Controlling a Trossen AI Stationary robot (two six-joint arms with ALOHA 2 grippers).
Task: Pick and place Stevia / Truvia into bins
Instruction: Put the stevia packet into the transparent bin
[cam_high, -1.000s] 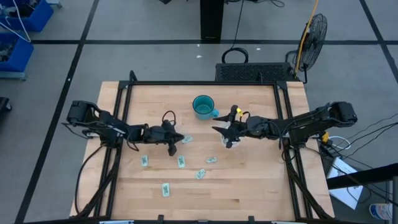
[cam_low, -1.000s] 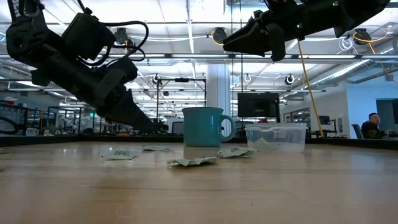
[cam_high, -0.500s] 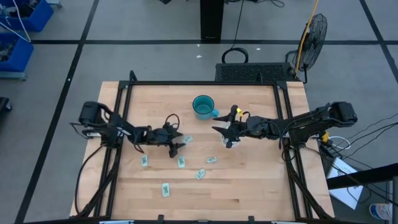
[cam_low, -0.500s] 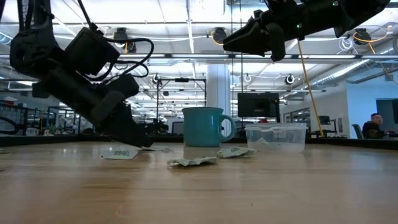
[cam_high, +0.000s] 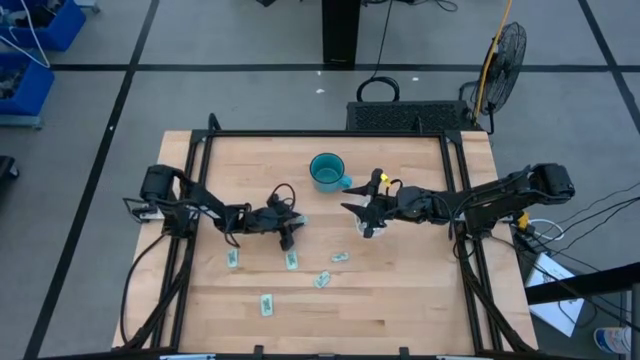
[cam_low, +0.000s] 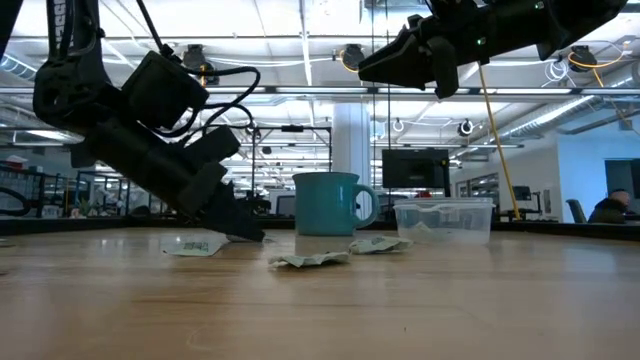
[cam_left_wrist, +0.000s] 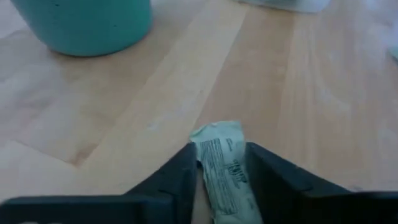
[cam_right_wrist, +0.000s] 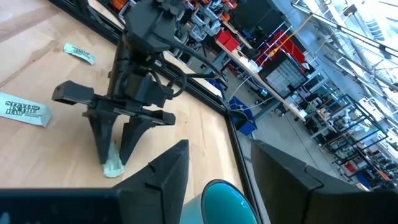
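Several pale green and white Stevia packets (cam_high: 291, 260) lie flat on the wooden table. My left gripper (cam_high: 292, 225) is down at the table in front of the teal mug (cam_high: 325, 172) and is closing on one Stevia packet (cam_left_wrist: 219, 155). The low view shows its tips on the tabletop (cam_low: 245, 234). My right gripper (cam_high: 351, 209) hangs high and open (cam_right_wrist: 217, 180) beside the clear bin (cam_high: 368, 228), touching nothing. The bin (cam_low: 443, 220) stands on the table right of the mug. My left gripper has one Stevia packet between its two fingers (cam_left_wrist: 180, 174), which sit on its long edges (cam_left_wrist: 214, 165). The fingers slant down at it from above (cam_right_wrist: 113, 163). The packet's far end (cam_left_wrist: 217, 132) sticks out past the fingertips and rests on the table.
The teal mug (cam_low: 330, 203) stands close behind the packet between my left gripper's fingers. Loose packets lie toward the near edge (cam_high: 267, 304), (cam_high: 322, 280), (cam_high: 232, 258). Black frame rails (cam_high: 200, 180) border the table's left and right sides. Bare wood lies along the near edge.
My left gripper has moved down until its tips are on the tabletop at the packet in front of the mug. My right gripper has kept still.
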